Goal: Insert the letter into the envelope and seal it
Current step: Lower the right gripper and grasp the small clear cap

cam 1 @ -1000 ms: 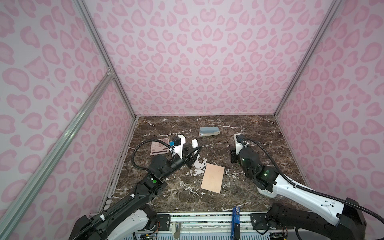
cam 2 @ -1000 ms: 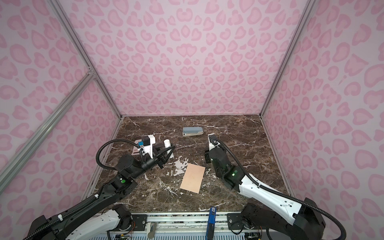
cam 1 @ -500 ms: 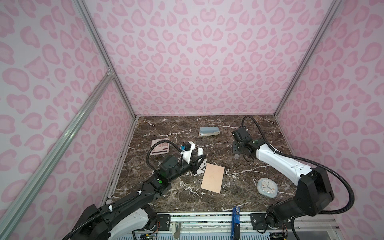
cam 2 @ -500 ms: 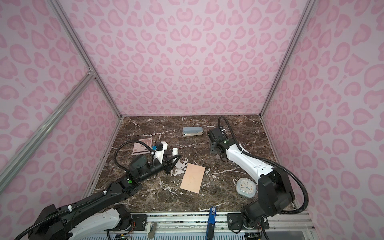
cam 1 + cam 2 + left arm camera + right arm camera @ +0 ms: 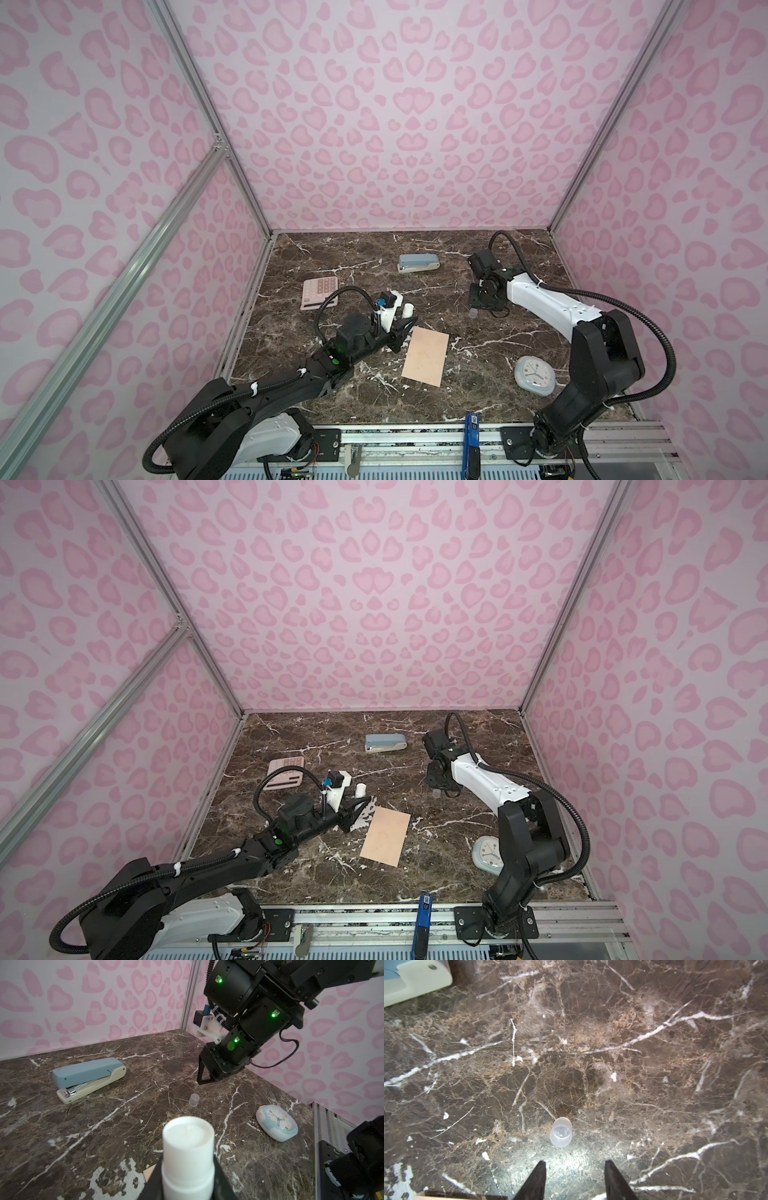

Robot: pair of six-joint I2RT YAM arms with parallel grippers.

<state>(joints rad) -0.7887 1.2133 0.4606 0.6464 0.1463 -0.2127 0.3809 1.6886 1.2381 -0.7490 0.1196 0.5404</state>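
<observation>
The envelope looks light, floppy; press it flat near an edge; just beside it your left pincer pinches the glue stick; right pincer spread, empty.

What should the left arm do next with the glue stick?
Probably tip the left gripper down so the uncapped glue stick meets the envelope beside it; its cap already stands on the table, and the right gripper hangs open, empty.

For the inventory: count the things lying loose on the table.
5: stapler at the back, calculator back left, envelope in the middle, clock front right, cap near the right gripper. More may be hidden.
</observation>
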